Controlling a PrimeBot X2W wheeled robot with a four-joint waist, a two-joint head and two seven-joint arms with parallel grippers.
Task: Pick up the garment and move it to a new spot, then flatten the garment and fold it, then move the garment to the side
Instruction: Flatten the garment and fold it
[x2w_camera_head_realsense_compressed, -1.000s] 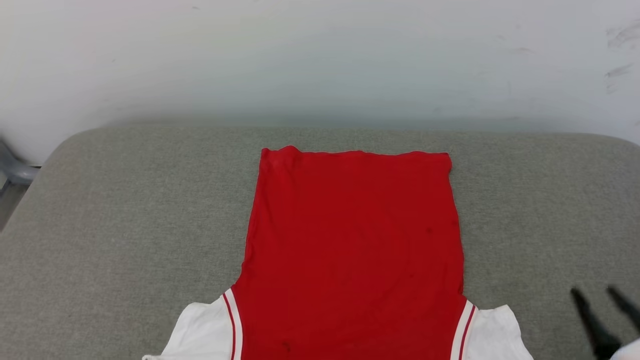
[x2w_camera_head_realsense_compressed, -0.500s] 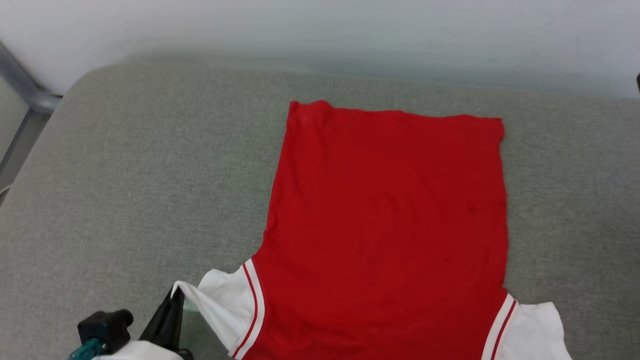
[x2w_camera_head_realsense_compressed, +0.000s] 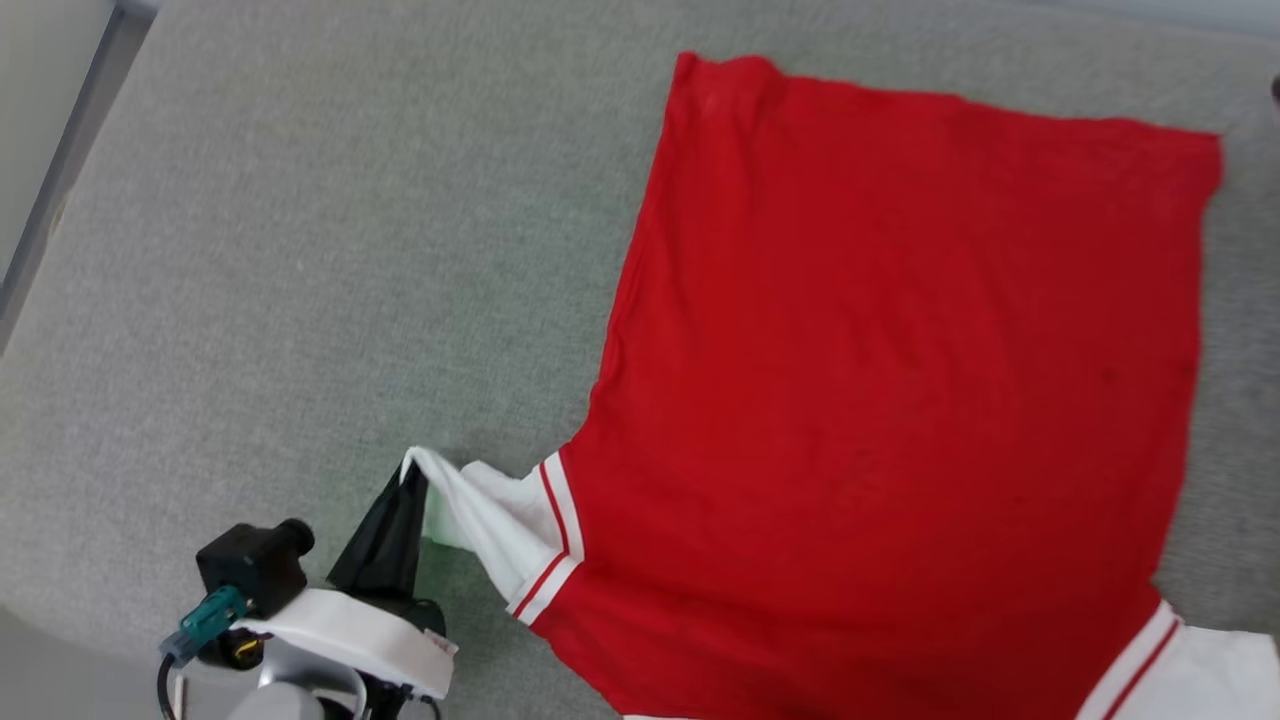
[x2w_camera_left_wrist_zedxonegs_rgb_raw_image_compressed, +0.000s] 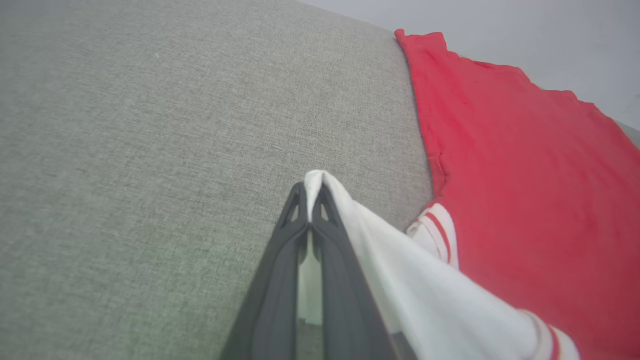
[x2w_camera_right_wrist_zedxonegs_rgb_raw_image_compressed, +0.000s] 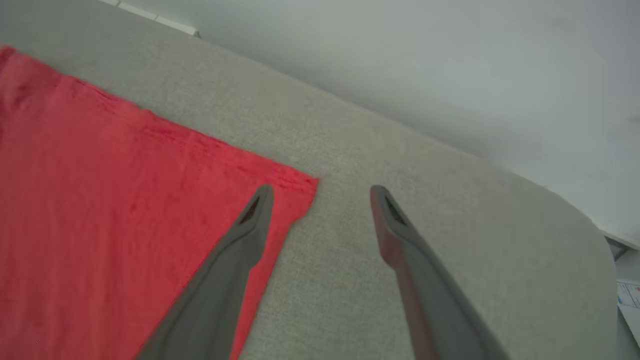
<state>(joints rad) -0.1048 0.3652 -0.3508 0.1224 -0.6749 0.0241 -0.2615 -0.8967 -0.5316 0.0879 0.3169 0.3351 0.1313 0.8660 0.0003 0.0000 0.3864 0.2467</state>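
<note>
The garment (x2w_camera_head_realsense_compressed: 900, 380) is a red shirt with white sleeves, lying flat and plain side up on the grey padded table (x2w_camera_head_realsense_compressed: 300, 250). My left gripper (x2w_camera_head_realsense_compressed: 408, 482) is shut on the tip of its white left sleeve (x2w_camera_head_realsense_compressed: 485, 515), which is lifted and pulled out to the left. The left wrist view shows the same pinch: the left gripper (x2w_camera_left_wrist_zedxonegs_rgb_raw_image_compressed: 310, 197) clamps white cloth (x2w_camera_left_wrist_zedxonegs_rgb_raw_image_compressed: 400, 280), with the red body (x2w_camera_left_wrist_zedxonegs_rgb_raw_image_compressed: 525, 175) to the right. My right gripper (x2w_camera_right_wrist_zedxonegs_rgb_raw_image_compressed: 320, 192) hovers open over the garment's far corner (x2w_camera_right_wrist_zedxonegs_rgb_raw_image_compressed: 295, 187), one finger above red cloth, the other above grey table.
A pale wall (x2w_camera_right_wrist_zedxonegs_rgb_raw_image_compressed: 400, 60) runs behind the table's far edge. The table's rounded corner (x2w_camera_right_wrist_zedxonegs_rgb_raw_image_compressed: 590, 225) lies to the right in the right wrist view. Its left edge and a grey frame bar (x2w_camera_head_realsense_compressed: 60, 170) sit at the head view's upper left. Bare grey surface lies left of the garment.
The head camera has tilted down and turned, so the garment fills more of the view. My left gripper came into view shut on the white sleeve tip; the right gripper left the head view.
</note>
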